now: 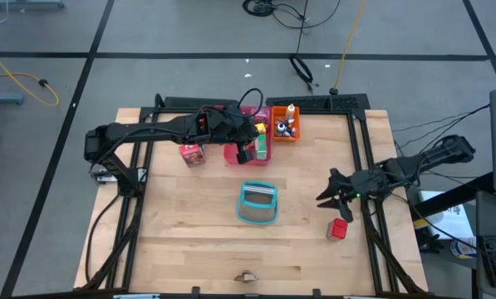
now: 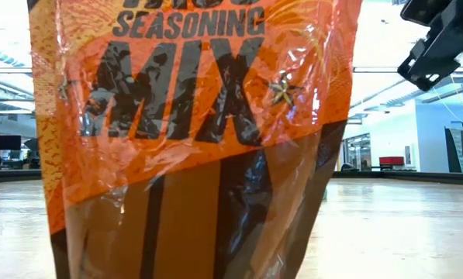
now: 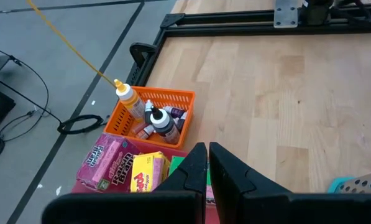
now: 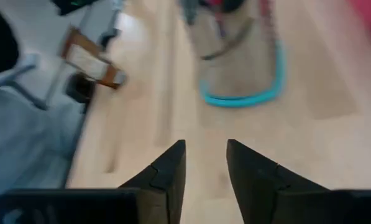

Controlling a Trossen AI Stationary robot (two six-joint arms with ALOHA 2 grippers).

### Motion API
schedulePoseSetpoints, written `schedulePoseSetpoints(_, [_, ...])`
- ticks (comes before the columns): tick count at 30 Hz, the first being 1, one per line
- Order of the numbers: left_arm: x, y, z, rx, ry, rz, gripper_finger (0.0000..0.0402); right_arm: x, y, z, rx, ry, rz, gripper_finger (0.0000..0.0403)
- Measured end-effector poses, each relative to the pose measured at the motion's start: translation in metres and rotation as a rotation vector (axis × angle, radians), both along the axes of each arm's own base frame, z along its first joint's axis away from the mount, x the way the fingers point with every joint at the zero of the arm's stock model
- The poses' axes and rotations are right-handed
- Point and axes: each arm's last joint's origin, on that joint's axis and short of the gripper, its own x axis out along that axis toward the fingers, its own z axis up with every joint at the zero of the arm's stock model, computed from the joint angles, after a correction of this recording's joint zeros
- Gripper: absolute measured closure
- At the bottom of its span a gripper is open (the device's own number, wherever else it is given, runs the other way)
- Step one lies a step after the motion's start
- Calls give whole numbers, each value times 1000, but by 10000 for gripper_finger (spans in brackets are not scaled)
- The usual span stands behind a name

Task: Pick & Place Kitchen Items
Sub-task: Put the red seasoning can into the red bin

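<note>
My left gripper (image 1: 249,154) (image 3: 208,149) is shut and hangs over the pink tray (image 1: 233,154). In that tray lie a pink carton (image 3: 107,163), a yellow carton (image 3: 149,173) and a green carton (image 1: 262,148) (image 3: 176,165). The green carton shows just beside and below the fingertips. My right gripper (image 1: 324,198) (image 4: 205,146) stands open over the table's right part, holding nothing. A red cube (image 1: 338,229) rests on the table just nearer than it. A red carton (image 1: 192,154) stands on the table left of the pink tray.
An orange tray (image 1: 284,126) (image 3: 173,98) at the far edge holds a bottle (image 3: 128,99) and small dark bottles. The teal basket (image 1: 258,203) (image 4: 241,96) sits mid-table. An orange seasoning packet (image 2: 192,116) fills the low view. Bare wood lies near and left.
</note>
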Motion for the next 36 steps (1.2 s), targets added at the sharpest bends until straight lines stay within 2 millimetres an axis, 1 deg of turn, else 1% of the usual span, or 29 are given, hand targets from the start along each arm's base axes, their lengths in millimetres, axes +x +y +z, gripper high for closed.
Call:
schedulePoseSetpoints(5, [0,0,0,-1,-1,1,380,6,18,11,54,-99,94,323])
schedulePoseSetpoints(8, [0,0,0,-2,-1,2,380,12,30,27,20,-151,140,344])
schedulePoseSetpoints(11, [0,0,0,-3,-1,2,380,21,45,41,-35,-136,180,361])
schedulePoseSetpoints(13, [0,0,0,-4,-2,3,380,28,55,51,-74,-85,205,368])
schedulePoseSetpoints(16, [0,0,0,-4,-2,3,380,37,68,66,-137,39,179,375])
schedulePoseSetpoints(21, [0,0,0,-2,-1,1,380,52,93,93,-154,211,138,379])
schedulePoseSetpoints(24, [0,0,0,0,0,0,380,56,101,106,-174,357,78,384])
schedulePoseSetpoints(27, [0,0,0,0,0,0,380,55,101,107,-152,538,-34,390])
schedulePoseSetpoints(31, [0,0,0,4,2,-3,380,55,100,101,46,731,-233,396])
schedulePoseSetpoints(33, [0,0,0,9,4,-7,380,52,101,96,109,816,-304,392])
schedulePoseSetpoints(36, [0,0,0,15,5,-11,380,47,99,83,140,925,-402,380])
